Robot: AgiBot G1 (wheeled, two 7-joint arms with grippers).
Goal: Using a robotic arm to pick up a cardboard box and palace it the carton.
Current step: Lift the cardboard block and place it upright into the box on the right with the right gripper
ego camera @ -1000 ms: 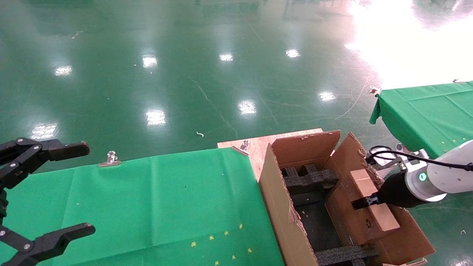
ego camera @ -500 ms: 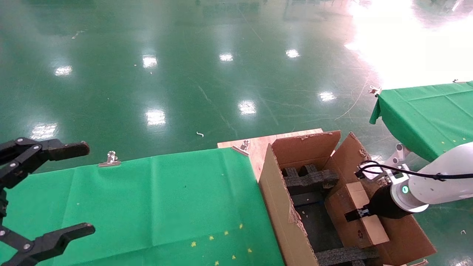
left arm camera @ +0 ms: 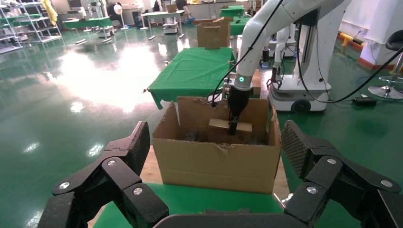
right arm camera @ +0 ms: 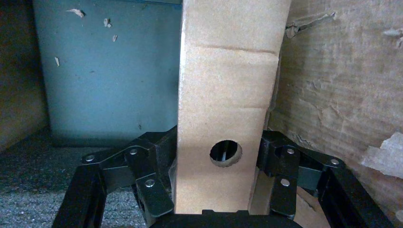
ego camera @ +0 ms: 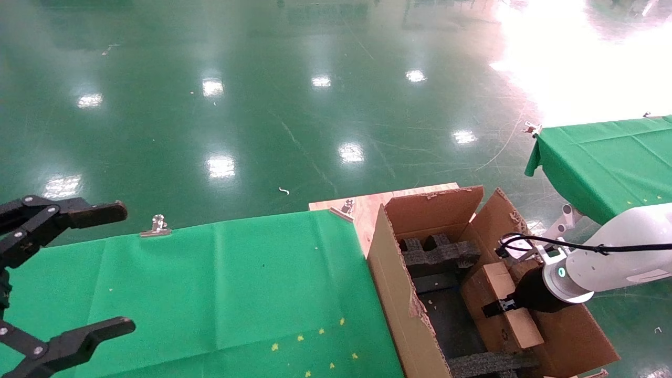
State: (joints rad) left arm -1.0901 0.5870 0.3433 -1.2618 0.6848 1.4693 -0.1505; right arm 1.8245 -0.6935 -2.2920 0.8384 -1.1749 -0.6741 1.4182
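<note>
I see tight room inside the carton (ego camera: 399, 294): right gripper (ego camera: 491, 308) w/ fingers clamped on the cardboard box (ego camera: 506, 302) sits hard against the carton's right wall. Black foam inserts (ego camera: 438, 252) block the far end, another foam strip (ego camera: 488, 362) blocks the near end. Between them, a dark open floor strip left of the cardboard box is free. Upright flaps (ego camera: 436, 207) ring the opening, so entry is from above only. Left gripper (ego camera: 63, 278) hangs spread wide over the green table (ego camera: 236, 283), well apart; table surface there is open.

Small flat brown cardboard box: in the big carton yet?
Fully in: small flat brown cardboard box sits below the carton rim, held by right gripper.
</note>
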